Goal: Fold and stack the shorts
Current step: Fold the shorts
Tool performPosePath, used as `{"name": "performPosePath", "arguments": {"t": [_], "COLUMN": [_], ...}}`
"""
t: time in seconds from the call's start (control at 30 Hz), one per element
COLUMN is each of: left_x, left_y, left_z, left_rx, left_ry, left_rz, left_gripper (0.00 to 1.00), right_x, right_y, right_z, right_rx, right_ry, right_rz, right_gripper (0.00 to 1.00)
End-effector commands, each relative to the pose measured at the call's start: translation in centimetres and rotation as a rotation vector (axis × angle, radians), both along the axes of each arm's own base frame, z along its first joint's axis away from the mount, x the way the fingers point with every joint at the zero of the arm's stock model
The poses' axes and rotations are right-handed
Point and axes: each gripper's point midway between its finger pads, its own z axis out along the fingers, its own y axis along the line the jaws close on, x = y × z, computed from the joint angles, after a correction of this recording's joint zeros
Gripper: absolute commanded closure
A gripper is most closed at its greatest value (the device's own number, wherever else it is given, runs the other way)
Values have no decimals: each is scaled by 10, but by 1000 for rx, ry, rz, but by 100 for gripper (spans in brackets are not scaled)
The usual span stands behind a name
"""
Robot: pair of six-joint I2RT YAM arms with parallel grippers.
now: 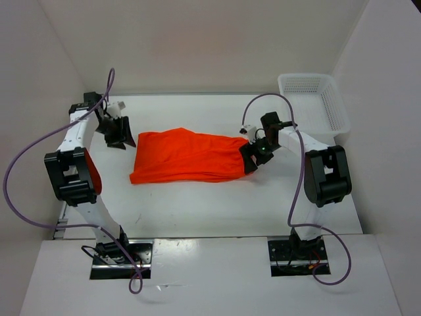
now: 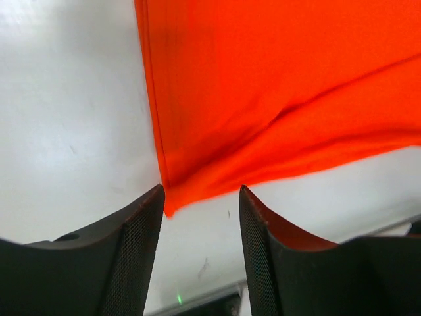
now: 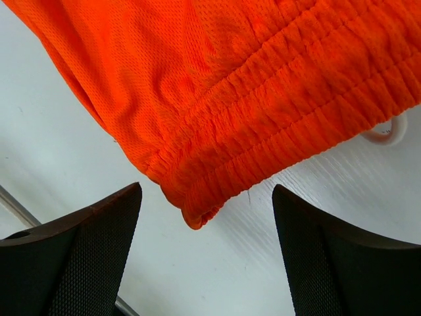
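Note:
The bright orange shorts (image 1: pixel 187 157) lie flat across the middle of the table, folded lengthwise. My left gripper (image 1: pixel 121 136) is open just off their far left corner; in the left wrist view the near left corner (image 2: pixel 172 201) lies free between the tips, nothing gripped. My right gripper (image 1: pixel 252 158) is open at the right end; the gathered elastic waistband (image 3: pixel 276 141) lies just ahead of the spread fingers (image 3: pixel 99 243), its corner loose on the table. A loop of white drawstring (image 3: pixel 385 135) peeks out from under the waistband.
A white mesh basket (image 1: pixel 314 100) stands at the far right corner of the table. White walls enclose the table on the left, back and right. Purple cables loop from both arms.

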Motion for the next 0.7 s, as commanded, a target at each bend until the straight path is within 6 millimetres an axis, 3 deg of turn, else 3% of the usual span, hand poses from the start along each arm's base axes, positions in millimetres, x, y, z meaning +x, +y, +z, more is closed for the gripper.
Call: {"name": "performPosePath", "arguments": {"t": [0.0, 0.07, 0.13, 0.2, 0.33, 0.4, 0.5, 0.67], "left_x": [50, 75, 94, 111, 125, 133, 142, 150], "left_y": [3, 8, 3, -9, -18, -15, -7, 17], "left_z": [2, -9, -24, -25, -52, -55, -73, -87], "left_rx": [-34, 3, 43, 69, 127, 138, 175, 301], "left_ry": [-133, -162, -172, -203, -201, -218, -191, -182], "left_rz": [-18, -23, -46, -77, -97, -93, -79, -29], "left_gripper": [43, 43, 43, 43, 39, 39, 38, 38], "right_x": [13, 16, 23, 20, 15, 13, 16, 29], "right_y": [4, 1, -1, -3, -6, -4, -1, -4], "right_z": [14, 8, 6, -4, -16, -18, -19, -26], "right_rx": [94, 109, 100, 86, 69, 80, 98, 74], "right_ry": [-16, 14, 4, 28, 49, 60, 66, 53], "right_rz": [-44, -94, -144, -182, -237, -241, -259, -306], "right_gripper": [15, 14, 14, 14, 16, 17, 19, 25]}}
